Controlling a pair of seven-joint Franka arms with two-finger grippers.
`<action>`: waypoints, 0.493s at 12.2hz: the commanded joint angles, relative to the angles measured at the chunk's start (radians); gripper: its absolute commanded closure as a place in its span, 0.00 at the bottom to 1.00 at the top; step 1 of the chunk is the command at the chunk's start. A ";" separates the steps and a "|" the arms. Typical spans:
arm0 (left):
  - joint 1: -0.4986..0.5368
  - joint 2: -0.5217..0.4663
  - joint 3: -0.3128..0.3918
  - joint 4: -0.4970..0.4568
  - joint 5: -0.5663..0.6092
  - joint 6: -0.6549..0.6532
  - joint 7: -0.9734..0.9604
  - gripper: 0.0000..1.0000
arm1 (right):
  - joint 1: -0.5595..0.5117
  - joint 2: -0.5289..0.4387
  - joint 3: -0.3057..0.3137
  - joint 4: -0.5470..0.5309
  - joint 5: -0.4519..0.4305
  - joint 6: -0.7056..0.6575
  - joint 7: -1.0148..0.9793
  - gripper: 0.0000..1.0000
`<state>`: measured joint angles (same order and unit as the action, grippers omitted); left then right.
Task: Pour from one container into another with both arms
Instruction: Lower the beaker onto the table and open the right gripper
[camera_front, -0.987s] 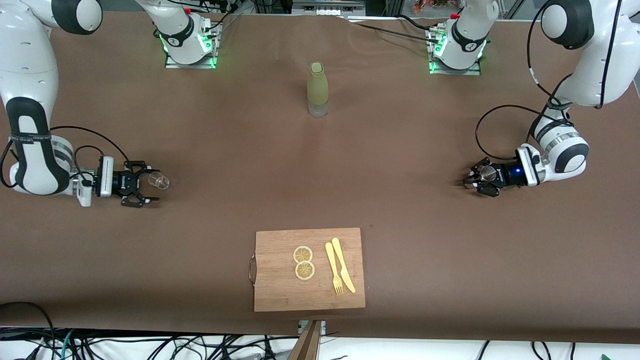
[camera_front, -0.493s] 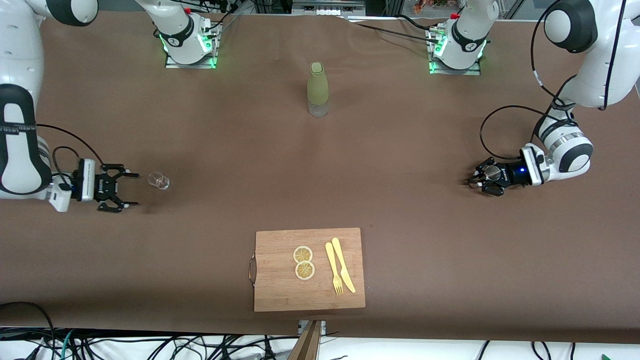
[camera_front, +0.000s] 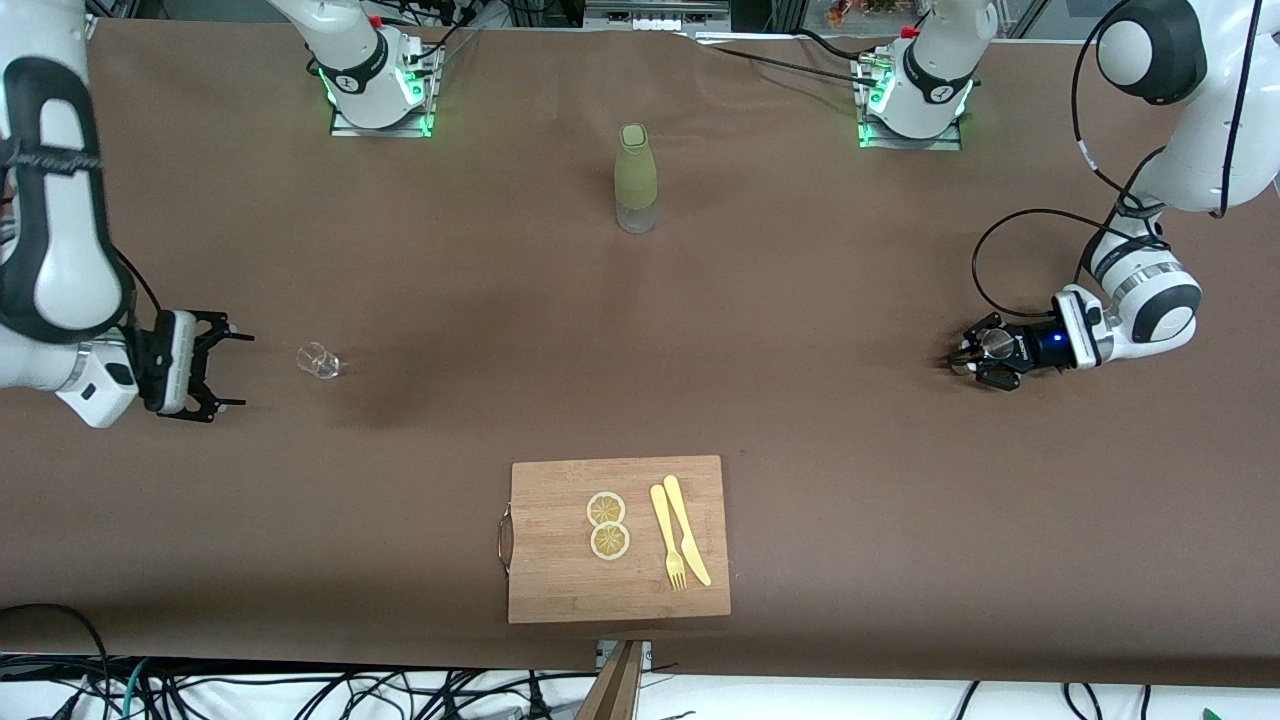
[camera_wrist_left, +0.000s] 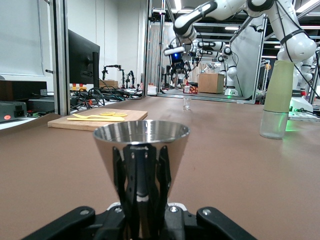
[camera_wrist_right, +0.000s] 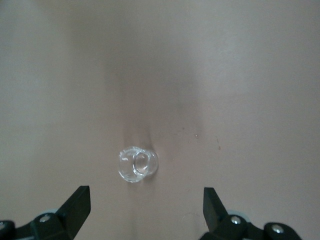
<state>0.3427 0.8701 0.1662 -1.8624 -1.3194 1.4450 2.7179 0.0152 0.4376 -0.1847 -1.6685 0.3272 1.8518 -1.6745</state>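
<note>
A shiny metal cup (camera_front: 985, 345) (camera_wrist_left: 141, 150) stands upright in my left gripper (camera_front: 968, 355) (camera_wrist_left: 141, 180), which is shut on its lower part, low over the table at the left arm's end. A small clear glass (camera_front: 319, 361) (camera_wrist_right: 138, 164) stands alone on the brown table toward the right arm's end; it also shows far off in the left wrist view (camera_wrist_left: 187, 103). My right gripper (camera_front: 243, 371) (camera_wrist_right: 146, 197) is open and holds nothing, a short way off from the glass on the side of the right arm's end.
A pale green bottle (camera_front: 636, 178) (camera_wrist_left: 278, 100) stands mid-table near the bases. A wooden cutting board (camera_front: 560, 560) (camera_wrist_left: 60, 123) with two lemon slices (camera_front: 607, 525), a yellow fork and a knife lies near the front edge.
My open right gripper has drawn back from the glass toward the right arm's end, leaving the glass standing. My left gripper with the metal cup has shifted slightly toward the left arm's end.
</note>
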 joint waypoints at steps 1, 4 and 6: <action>0.010 0.024 -0.004 0.029 0.029 -0.025 0.065 1.00 | 0.077 -0.135 0.040 -0.073 -0.159 0.021 0.329 0.00; 0.010 0.029 -0.004 0.031 0.028 -0.023 0.112 1.00 | 0.095 -0.195 0.186 -0.071 -0.350 0.008 0.739 0.00; 0.010 0.029 -0.004 0.029 0.029 -0.025 0.114 1.00 | 0.101 -0.217 0.267 -0.069 -0.405 -0.028 0.983 0.00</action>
<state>0.3426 0.8872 0.1657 -1.8502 -1.3193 1.4440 2.7343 0.1197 0.2660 0.0268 -1.7027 -0.0262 1.8406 -0.8695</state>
